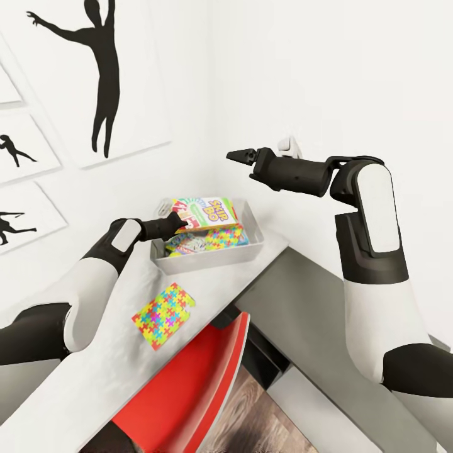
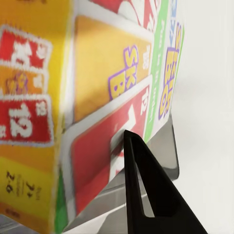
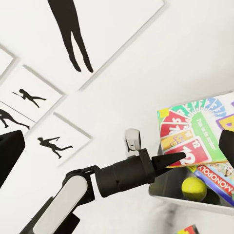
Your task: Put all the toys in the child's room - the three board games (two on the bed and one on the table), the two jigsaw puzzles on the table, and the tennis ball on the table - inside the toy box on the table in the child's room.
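The pale grey toy box [image 1: 211, 260] stands at the table's [image 1: 94, 377] far corner against the wall. My left gripper [image 1: 178, 222] is shut on the edge of the orange-green Skip-Bo board game [image 1: 207, 212], which leans tilted over the box's far side. In the left wrist view the cover [image 2: 97, 73] is pressed against one finger [image 2: 146, 190]. A jigsaw puzzle [image 1: 223, 238] lies inside the box, with the tennis ball [image 3: 193, 188] and a Monopoly board game [image 3: 217, 178]. A second jigsaw puzzle [image 1: 164, 314] lies flat on the table. My right gripper [image 1: 240, 155] hovers open above the box.
A red chair [image 1: 189, 390] is tucked under the table's near edge. The lower dark grey cabinet top [image 1: 314, 314] adjoins the table on the right. Black silhouette pictures [image 1: 100, 69] hang on the white wall behind the box.
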You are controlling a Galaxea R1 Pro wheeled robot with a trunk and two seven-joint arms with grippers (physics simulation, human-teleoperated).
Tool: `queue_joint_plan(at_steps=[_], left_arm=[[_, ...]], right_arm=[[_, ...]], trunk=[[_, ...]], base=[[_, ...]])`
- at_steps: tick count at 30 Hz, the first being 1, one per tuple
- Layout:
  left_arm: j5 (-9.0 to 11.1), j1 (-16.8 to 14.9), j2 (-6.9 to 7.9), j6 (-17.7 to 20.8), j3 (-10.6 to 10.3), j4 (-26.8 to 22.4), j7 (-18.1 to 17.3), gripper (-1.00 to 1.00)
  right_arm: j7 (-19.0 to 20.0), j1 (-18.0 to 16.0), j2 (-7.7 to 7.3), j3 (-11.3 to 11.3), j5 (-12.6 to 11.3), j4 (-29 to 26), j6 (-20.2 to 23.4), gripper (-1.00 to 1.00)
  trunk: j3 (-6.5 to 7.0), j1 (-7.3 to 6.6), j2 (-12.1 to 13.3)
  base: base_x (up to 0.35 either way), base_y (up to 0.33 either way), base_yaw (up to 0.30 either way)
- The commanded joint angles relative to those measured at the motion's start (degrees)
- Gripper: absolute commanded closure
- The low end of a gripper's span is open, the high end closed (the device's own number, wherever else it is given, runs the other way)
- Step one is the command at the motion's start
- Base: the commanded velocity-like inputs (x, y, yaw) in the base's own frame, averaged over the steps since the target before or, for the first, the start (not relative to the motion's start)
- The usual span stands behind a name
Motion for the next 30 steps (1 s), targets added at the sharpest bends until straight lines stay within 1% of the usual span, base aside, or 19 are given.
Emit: queue_joint_plan(at_steps=[1,3,7,11,17,24,30], left_arm=[[-0.21,-0.06,-0.05,0.40,0.38,0.00,-0.24,1.00],[-0.55,-0.06,-0.09,0.41,0.37,0.00,-0.26,1.00],[-2.81,-0.06,-0.25,0.43,0.41,0.00,-0.27,1.00],[-3.67,-0.04,-0.30,0.43,0.45,0.00,-0.27,1.00],[-4.01,-0.04,-0.30,0.43,0.45,0.00,-0.27,1.00],[-3.94,-0.05,-0.31,0.43,0.46,0.00,-0.30,1.00],[-3.85,-0.06,-0.31,0.43,0.46,0.00,-0.76,1.00]], right_arm=[[-0.60,-0.07,0.02,-0.02,-0.53,-0.03,0.10,-1.00],[-0.60,-0.07,0.02,-0.02,-0.53,-0.03,0.10,-1.00],[-0.60,-0.07,0.03,-0.02,-0.53,-0.03,0.10,-1.00],[-0.60,-0.07,0.03,-0.02,-0.53,-0.03,0.10,-1.00],[-0.60,-0.07,0.03,-0.02,-0.53,-0.03,0.10,-1.00],[-0.60,-0.07,0.10,-0.02,-0.53,-0.03,0.10,-1.00],[-0.57,-0.07,0.06,-0.08,-0.53,-0.03,0.09,-1.00]], trunk=[[-0.20,0.03,-0.11],[-0.38,0.03,-0.11],[-0.76,0.03,-0.11],[-1.14,0.03,-0.11],[-1.70,0.03,-0.11],[-2.36,0.03,-0.11],[-2.55,0.03,-0.11]], base=[[0.000,0.000,0.000],[0.000,0.000,0.000],[0.000,0.000,0.000],[0.000,0.000,0.000],[0.000,0.000,0.000],[0.000,0.000,0.000],[0.000,0.000,0.000]])
